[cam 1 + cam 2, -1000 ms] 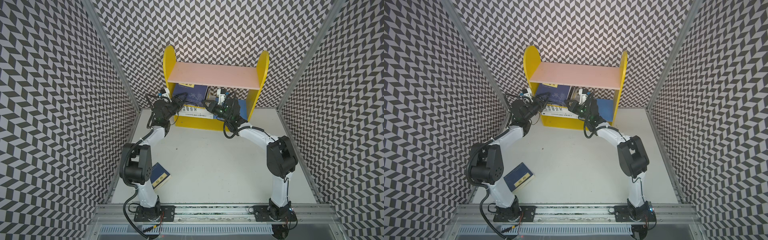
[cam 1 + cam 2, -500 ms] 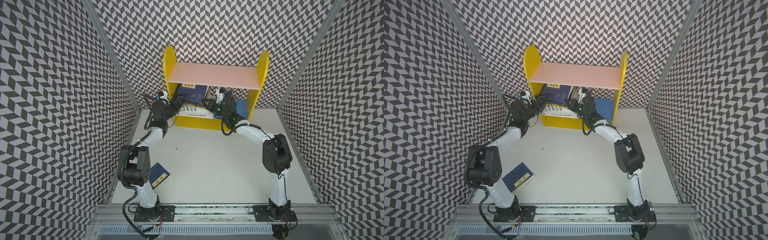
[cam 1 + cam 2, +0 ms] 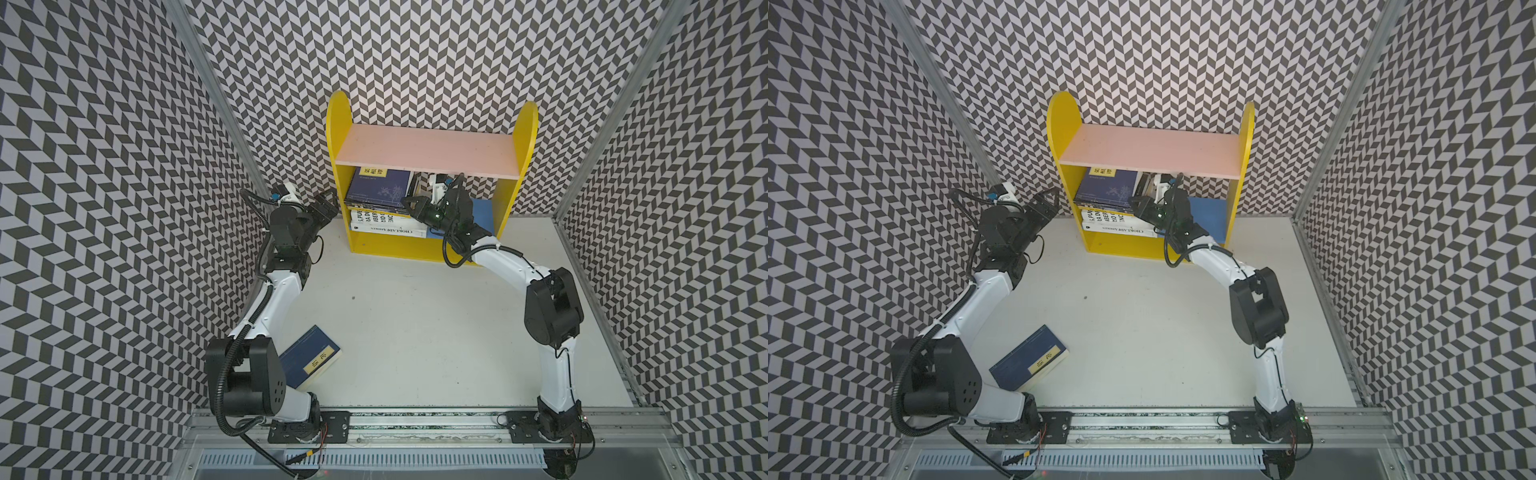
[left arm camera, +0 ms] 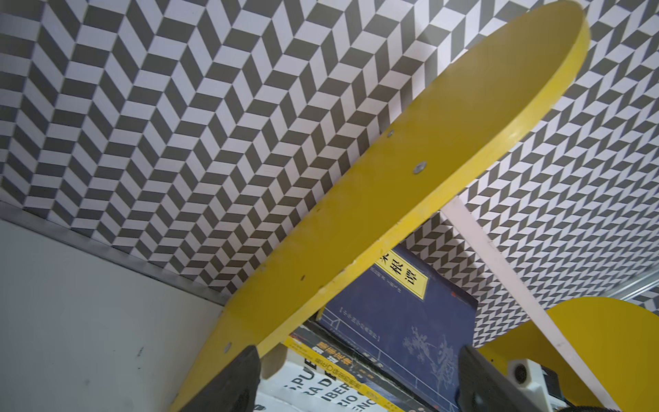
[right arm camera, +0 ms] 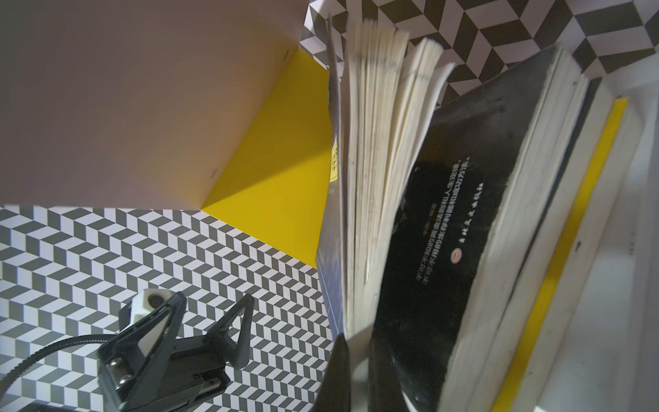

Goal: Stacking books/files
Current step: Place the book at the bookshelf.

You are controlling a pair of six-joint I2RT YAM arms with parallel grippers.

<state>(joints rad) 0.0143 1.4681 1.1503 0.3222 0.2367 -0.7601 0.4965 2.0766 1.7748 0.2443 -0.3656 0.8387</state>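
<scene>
In both top views, books are stacked flat in the shelf's point(image 3: 424, 249) point(image 3: 1121, 249) lower bay. White books point(image 3: 382, 224) with black lettering lie lowest, and a navy book point(image 3: 380, 187) point(image 3: 1106, 187) with a yellow label lies on top. A second navy book point(image 3: 309, 361) point(image 3: 1025, 361) lies on the table point(image 3: 415, 332), well in front of the shelf. The left gripper point(image 3: 328, 203) point(image 3: 1046, 199) gapes wide just outside the shelf's left panel. The right gripper point(image 3: 409, 203) point(image 3: 1136, 201) is at the stack's right edge.

In the left wrist view, wide-spread fingers point(image 4: 235, 381) frame the navy book point(image 4: 392, 321).

In the right wrist view, that book's pages fan apart over a black book point(image 5: 445, 232). The right gripper point(image 5: 358, 371) is pressed closed at their corner.

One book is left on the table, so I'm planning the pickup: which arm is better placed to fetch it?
Left, probably: the left gripper is open and empty, and the book lies right beside its arm. The right gripper is shut at the stack.
</scene>
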